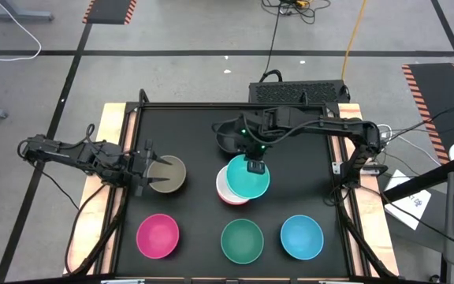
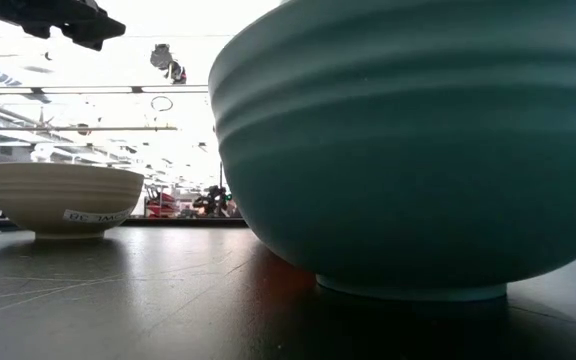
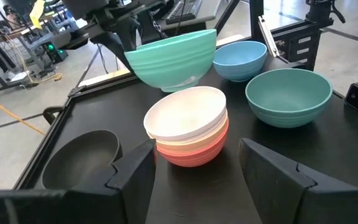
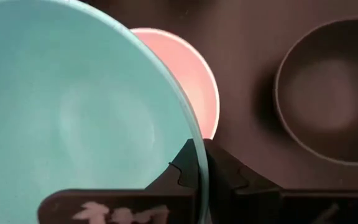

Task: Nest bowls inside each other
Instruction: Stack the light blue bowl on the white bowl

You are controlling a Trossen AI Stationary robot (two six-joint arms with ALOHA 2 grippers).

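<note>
From above, the right gripper (image 1: 254, 166) pinches the far rim of the teal bowl (image 1: 250, 178), held over the stack (image 1: 228, 189) at mid-table; the left gripper (image 1: 145, 169) hangs with fingers spread at the olive-tan bowl (image 1: 168, 174). At table height, a green bowl (image 2: 418, 150) looms near. Past the left fingers (image 3: 132, 175), the teal bowl hovers beyond the white-topped stack. The right wrist shows the rim clamped edge-on. It looks light, stiff and slick; the rim seems the only hold.

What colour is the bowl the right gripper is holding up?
Teal bowl, pinched at its rim by the right gripper; clearest in the left wrist view.
</note>
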